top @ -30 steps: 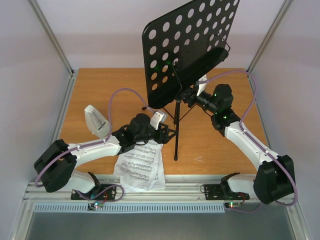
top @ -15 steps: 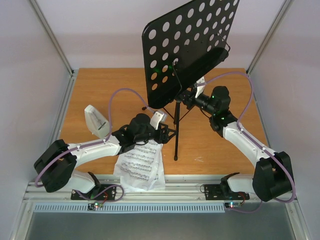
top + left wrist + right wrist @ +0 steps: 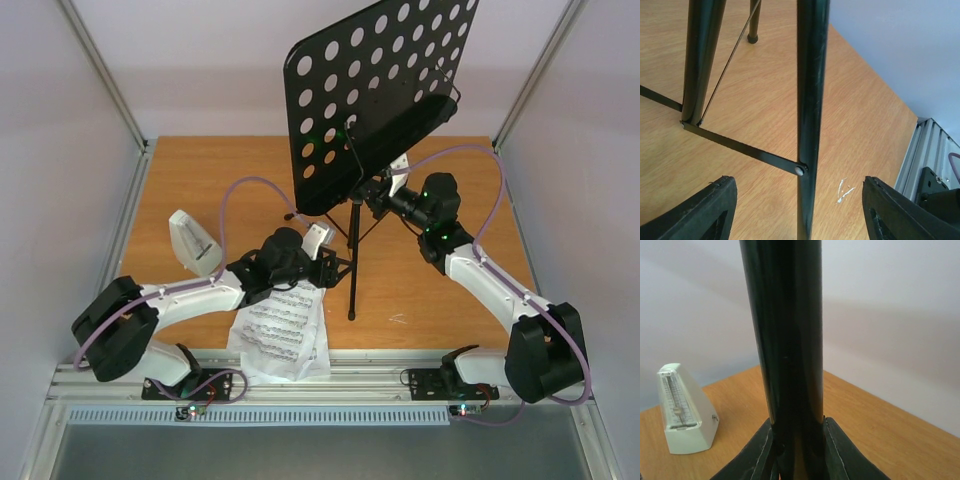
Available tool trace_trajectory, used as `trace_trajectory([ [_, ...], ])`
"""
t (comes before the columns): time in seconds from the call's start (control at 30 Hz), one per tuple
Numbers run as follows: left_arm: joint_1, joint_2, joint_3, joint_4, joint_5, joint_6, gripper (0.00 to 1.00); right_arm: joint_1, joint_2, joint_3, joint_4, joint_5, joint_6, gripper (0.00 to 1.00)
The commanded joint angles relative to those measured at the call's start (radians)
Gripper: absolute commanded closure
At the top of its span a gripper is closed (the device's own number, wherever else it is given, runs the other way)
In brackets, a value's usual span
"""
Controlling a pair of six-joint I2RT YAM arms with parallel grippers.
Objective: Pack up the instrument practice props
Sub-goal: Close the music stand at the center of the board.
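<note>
Stand point(image 3: 380, 90) set upright mid-counter point(image 3: 450, 290); judged top-heavy, rigid, slippery metal. Pole point(image 3: 785, 340) clamped high up by right end effector point(image 3: 796, 452), judged sound hold. Left end effector point(image 3: 800, 205) spread wide, leg point(image 3: 810, 100) straddled, untouched. Metronome point(image 3: 193, 243), sheets point(image 3: 280, 335) left of stand.

overhead, the music stand point(image 3: 400, 115) is cropped at its top, and the sheet music point(image 3: 280, 335) is illegible.

stand pole point(image 3: 790, 340): black, upright, filling the view's middle
right gripper point(image 3: 797, 426): dark fingers point(image 3: 758, 456) against both sides of the stand pole, low down
metronome point(image 3: 685, 410): white, upright, left of the stand pole, apart
table point(image 3: 880, 440): wood, under the metronome
</note>
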Motion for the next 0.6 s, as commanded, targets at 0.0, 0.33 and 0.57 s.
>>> trace_trajectory([
  [0.0,-0.006,0.041,0.019,0.070,-0.025,0.022,0.30,0.014,-0.049,0.008,0.036,0.060,0.050,0.99],
  [0.33,-0.050,0.135,0.104,0.084,0.019,0.033,0.29,0.037,-0.163,-0.015,-0.018,0.256,0.034,0.99],
  [0.57,-0.118,0.145,0.153,-0.011,-0.093,0.101,0.30,0.038,-0.215,0.005,-0.075,0.339,0.039,0.99],
])
